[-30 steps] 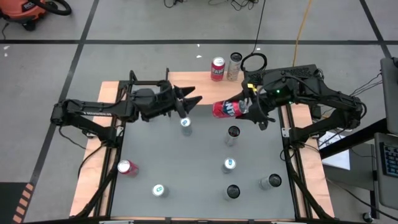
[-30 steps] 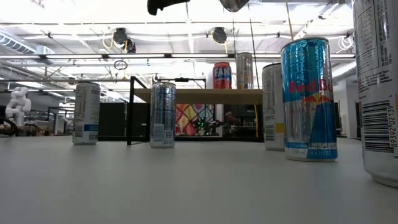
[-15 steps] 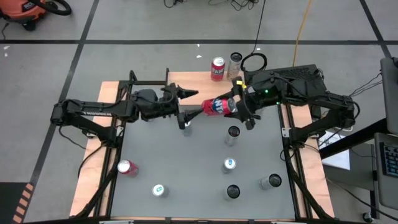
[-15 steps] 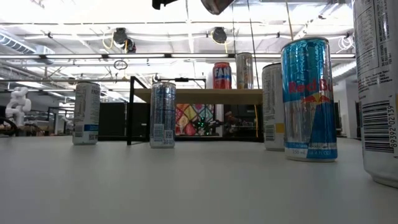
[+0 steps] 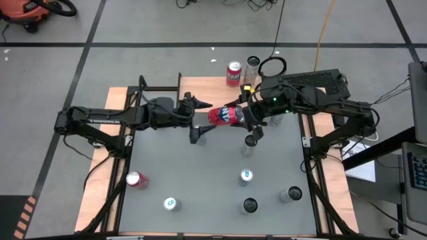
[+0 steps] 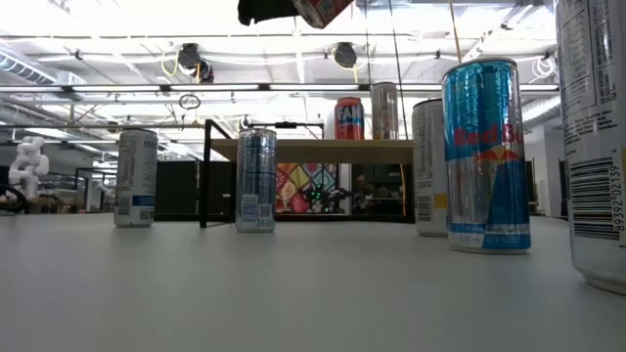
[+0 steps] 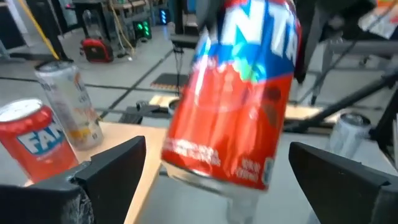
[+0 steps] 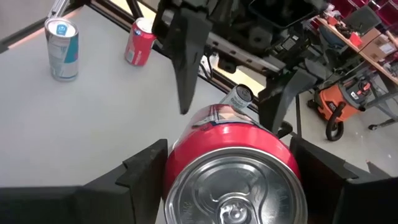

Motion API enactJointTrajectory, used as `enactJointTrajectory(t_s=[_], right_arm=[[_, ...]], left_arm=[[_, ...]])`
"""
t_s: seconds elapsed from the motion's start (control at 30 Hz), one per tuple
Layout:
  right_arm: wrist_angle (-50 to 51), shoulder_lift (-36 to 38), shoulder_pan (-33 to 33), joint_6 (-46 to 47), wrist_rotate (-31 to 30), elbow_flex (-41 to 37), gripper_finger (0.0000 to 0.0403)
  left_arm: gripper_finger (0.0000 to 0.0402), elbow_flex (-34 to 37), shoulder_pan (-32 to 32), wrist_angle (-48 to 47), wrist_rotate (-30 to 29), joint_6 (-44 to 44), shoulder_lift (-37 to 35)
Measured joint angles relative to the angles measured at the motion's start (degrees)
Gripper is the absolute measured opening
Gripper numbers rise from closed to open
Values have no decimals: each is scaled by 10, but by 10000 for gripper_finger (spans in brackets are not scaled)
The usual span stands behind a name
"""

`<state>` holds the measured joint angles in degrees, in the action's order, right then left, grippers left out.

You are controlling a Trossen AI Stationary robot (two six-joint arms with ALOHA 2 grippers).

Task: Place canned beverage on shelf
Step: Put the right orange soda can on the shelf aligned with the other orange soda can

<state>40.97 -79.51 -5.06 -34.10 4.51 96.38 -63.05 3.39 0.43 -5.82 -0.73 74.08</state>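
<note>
Red can [image 5: 225, 115] lies sideways in mid-air above the table's [image 5: 200, 193] far half, clamped across its body by our right gripper [image 5: 248, 117]. Our left gripper [image 5: 200, 120] faces the can's other end, fingers [image 7: 112, 168] spread wide on either side, holding nothing. The shelf [image 5: 213, 87], just beyond, carries two cans. We judge the can light or moderately heavy, stiff but dentable, with a slick painted wall, so it is best gripped mid-body. It looks sealed, though the tab is partly hidden. Other cans stand about the table
</note>
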Motion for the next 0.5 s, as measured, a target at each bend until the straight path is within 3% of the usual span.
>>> enactJointTrajectory(t_s=[0.5], right_arm=[[-48, -20, 0, 39, 17, 0, 254]], left_arm=[[400, 0, 13, -5, 32, -26, 4]])
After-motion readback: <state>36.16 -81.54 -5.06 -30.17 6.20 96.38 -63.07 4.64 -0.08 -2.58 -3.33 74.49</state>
